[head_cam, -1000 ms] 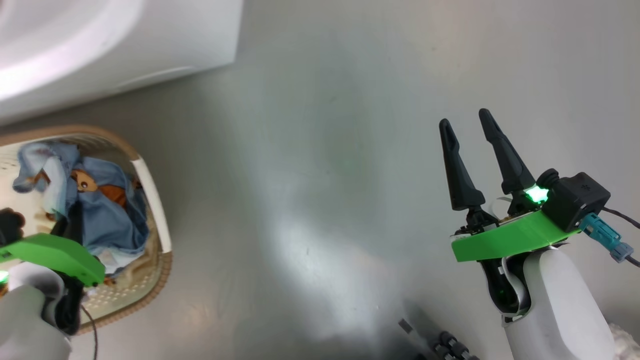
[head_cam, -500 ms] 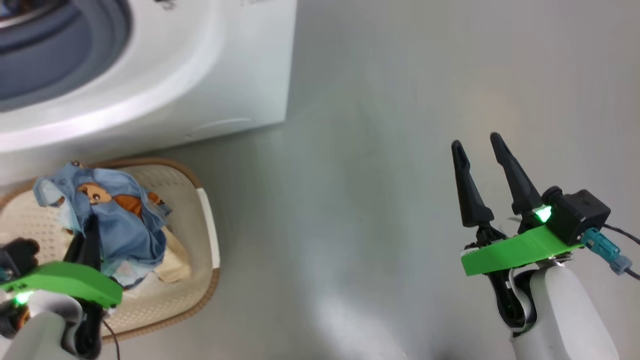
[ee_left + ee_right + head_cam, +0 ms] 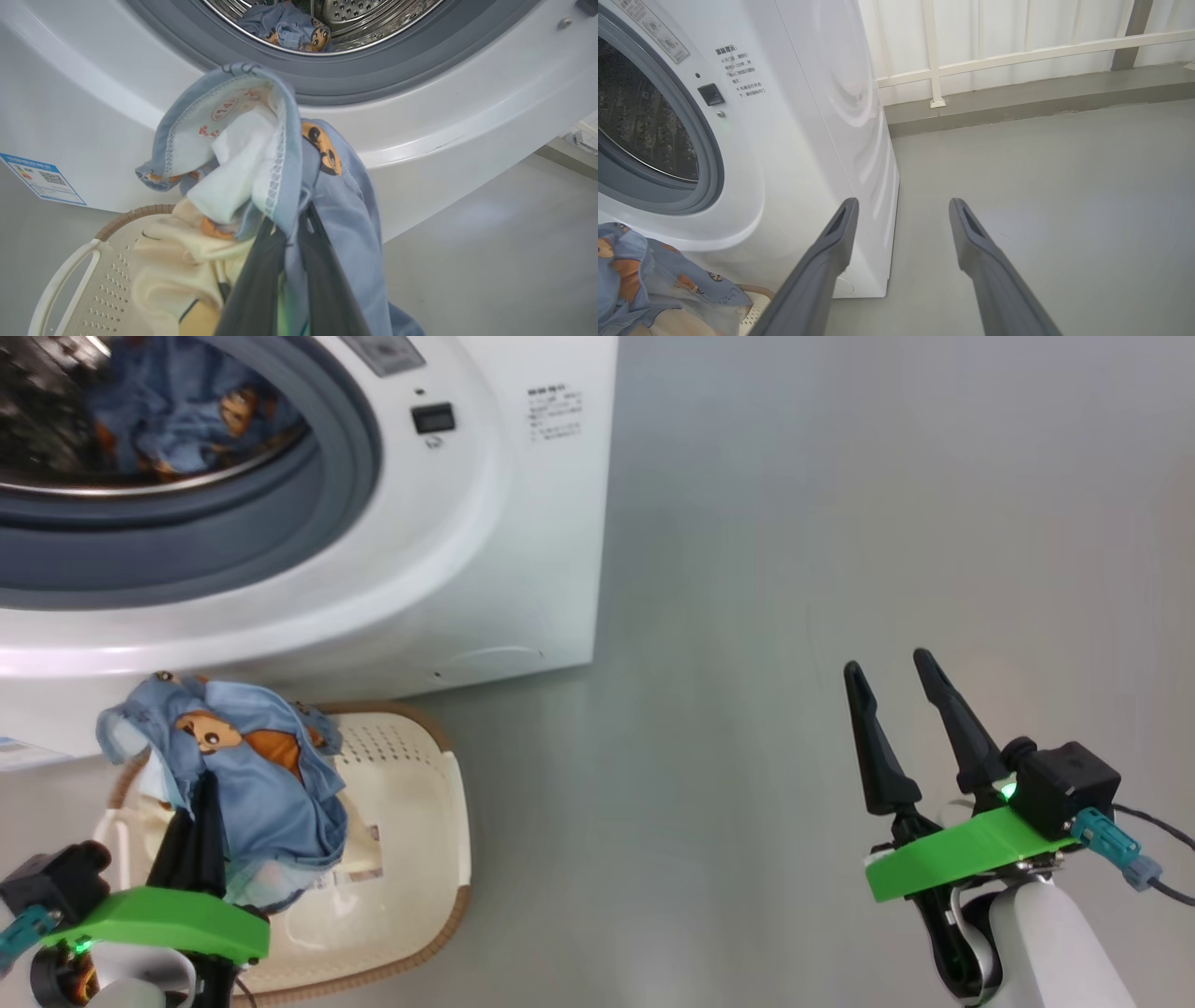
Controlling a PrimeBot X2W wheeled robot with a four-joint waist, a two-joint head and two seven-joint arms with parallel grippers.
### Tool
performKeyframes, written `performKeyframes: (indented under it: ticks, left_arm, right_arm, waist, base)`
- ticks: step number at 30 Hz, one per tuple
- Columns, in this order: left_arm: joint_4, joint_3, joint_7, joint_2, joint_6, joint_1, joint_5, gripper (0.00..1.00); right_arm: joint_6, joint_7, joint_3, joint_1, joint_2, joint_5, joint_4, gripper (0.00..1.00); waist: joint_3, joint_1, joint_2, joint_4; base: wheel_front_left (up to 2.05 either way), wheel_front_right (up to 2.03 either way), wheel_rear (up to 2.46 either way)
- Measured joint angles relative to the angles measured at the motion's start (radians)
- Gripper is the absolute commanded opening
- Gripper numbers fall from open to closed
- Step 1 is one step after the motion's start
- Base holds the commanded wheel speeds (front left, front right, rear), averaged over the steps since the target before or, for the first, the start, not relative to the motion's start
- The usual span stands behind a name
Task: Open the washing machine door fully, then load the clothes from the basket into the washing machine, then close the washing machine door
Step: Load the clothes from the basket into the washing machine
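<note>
While the left gripper clamps the clothes, its wrist view adds cream fabric; right gripper gapes.

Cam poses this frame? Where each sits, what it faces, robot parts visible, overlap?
Head view: on the head, facing down at floor, washing machine, basket; left gripper, jaws shut on clothes, right gripper, jaws open.
Left wrist view: on left wrist, along its jaws toward the drum.
Right wrist view: on right wrist, along its open jaws at washing machine and floor.
Shared: all three show the washing machine and held clothes.
</note>
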Motion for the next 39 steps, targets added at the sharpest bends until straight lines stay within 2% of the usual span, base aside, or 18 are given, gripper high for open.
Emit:
performKeyframes:
  ticks: [12,19,23,39]
  left_arm:
    - [-0.174,0.085,0.000,-0.060,0.000,0.099,0.132,0.00]
    - [-0.247,0.105,0.000,-0.066,0.000,0.148,0.208,0.00]
    - [-0.300,0.118,0.000,-0.072,0.000,0.195,0.291,0.00]
    - [-0.409,0.177,0.000,-0.100,0.000,0.307,0.421,0.00]
  right_arm:
    - [0.000,0.000,-0.025,0.051,0.000,-0.009,-0.001,1.00]
    - [0.000,0.000,-0.025,0.069,0.000,-0.020,0.002,1.00]
    - [0.000,0.000,-0.026,0.091,0.000,-0.026,0.002,1.00]
    - [0.000,0.000,-0.023,0.117,0.001,-0.026,0.002,1.00]
  waist:
    - [-0.121,0.0000,0.0000,0.044]
    - [-0.180,0.0000,0.0000,0.053]
    - [-0.226,0.0000,0.0000,0.057]
    - [-0.320,0.0000,0.0000,0.047]
  base:
    - [0.00,0.00,0.00]
    - [0.00,0.00,0.00]
    - [0.00,0.00,0.00]
    - [0.00,0.00,0.00]
